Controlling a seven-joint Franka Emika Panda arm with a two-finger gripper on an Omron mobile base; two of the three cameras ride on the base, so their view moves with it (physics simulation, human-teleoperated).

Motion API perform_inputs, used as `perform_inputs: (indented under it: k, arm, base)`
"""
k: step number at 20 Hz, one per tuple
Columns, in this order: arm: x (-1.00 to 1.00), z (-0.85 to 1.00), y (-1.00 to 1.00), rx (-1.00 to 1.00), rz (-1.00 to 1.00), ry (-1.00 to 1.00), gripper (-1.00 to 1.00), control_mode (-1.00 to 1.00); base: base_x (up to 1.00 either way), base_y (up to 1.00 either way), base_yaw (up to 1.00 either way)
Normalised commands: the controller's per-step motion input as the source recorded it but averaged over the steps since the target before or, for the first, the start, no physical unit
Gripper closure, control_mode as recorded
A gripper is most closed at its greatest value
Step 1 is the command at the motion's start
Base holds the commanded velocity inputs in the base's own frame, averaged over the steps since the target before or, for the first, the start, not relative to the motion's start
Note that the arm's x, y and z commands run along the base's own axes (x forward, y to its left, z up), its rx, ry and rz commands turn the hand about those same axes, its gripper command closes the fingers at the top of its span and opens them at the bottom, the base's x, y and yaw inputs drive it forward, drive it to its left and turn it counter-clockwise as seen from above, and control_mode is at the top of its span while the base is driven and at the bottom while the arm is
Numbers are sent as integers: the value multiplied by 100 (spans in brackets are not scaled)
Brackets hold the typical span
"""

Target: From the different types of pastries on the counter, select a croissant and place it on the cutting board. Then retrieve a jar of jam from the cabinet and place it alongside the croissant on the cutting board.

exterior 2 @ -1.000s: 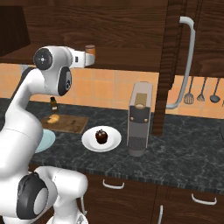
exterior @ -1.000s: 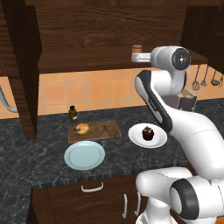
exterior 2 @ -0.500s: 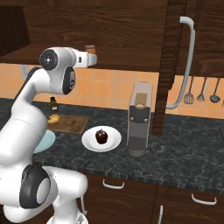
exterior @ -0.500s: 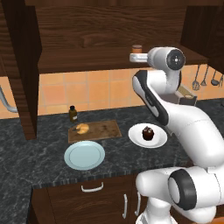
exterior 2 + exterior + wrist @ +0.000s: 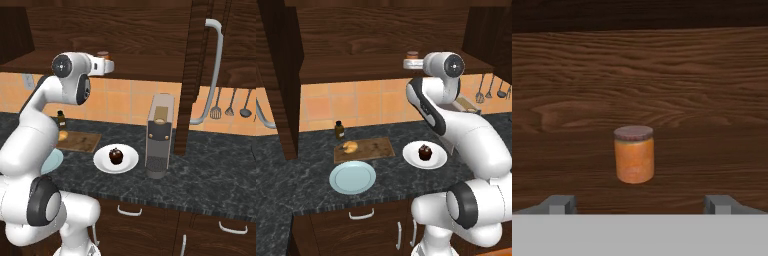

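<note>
The hand (image 5: 640, 205) is spread wide and holds nothing, facing the jar of jam (image 5: 634, 154), which stands upright on the cabinet (image 5: 371, 45) shelf. Below, the croissant (image 5: 349, 146) lies on the cutting board (image 5: 375, 148); the cupcake (image 5: 425, 152) sits on a white plate (image 5: 437, 159).

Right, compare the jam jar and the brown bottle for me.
The jar stands on the cabinet shelf; the bottle stands down on the counter, just behind the cutting board. The jar is squat with orange contents and a wide dark lid; the bottle is dark brown, narrower at the neck, with a light label. The open tool faces the jar, not the bottle. Both stand upright.
</note>
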Motion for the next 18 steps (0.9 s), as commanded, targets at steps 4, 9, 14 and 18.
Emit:
perform_inputs:
  k: [4,9,14,18]
  arm:
    - [11,0,0,0,0,0,-100,-100]
    - [8,0,3,-9,0,0,-100,-100]
    - [11,9,0,-8,-1,3,-100,-100]
    - [4,16,0,0,-3,3,-100,-100]
  base:
    - [0,0,0]
    - [0,0,0]
    - [0,0,0]
    - [0,0,0]
